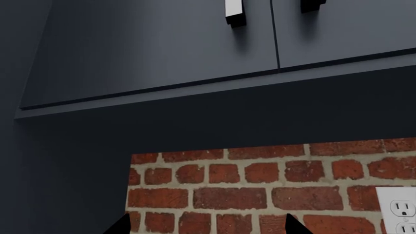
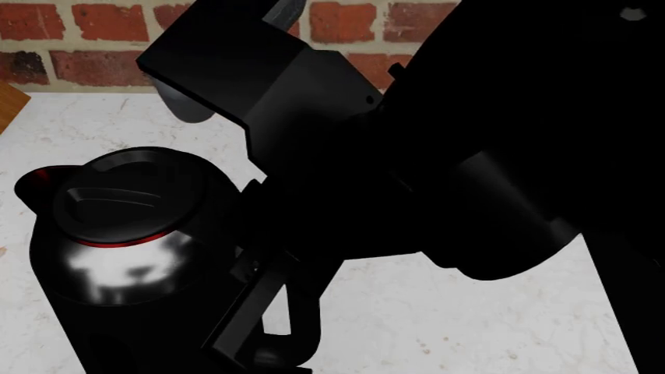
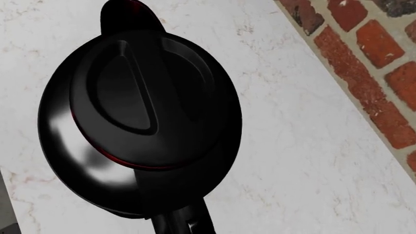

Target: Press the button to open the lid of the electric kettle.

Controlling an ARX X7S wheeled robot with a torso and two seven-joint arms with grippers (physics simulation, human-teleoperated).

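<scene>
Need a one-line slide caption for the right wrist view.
Right wrist camera looks down on the closed lid of the black electric kettle standing on a white marble counter beside a brick wall.

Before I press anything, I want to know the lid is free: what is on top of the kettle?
Only the lid sits on the kettle, shut, with nothing resting on it. The inside is hidden beneath it.

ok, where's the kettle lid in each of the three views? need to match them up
Head view: the lid sits left of centre, atop the electric kettle, closed as far as I can tell, with a dark arm right of it.
Right wrist view: the lid fills the upper-left middle, seen from above.
Left wrist view: not in it; only cabinets and wall.
Shared landmark: the red brick wall, also behind the counter in the head view and the right wrist view.
</scene>
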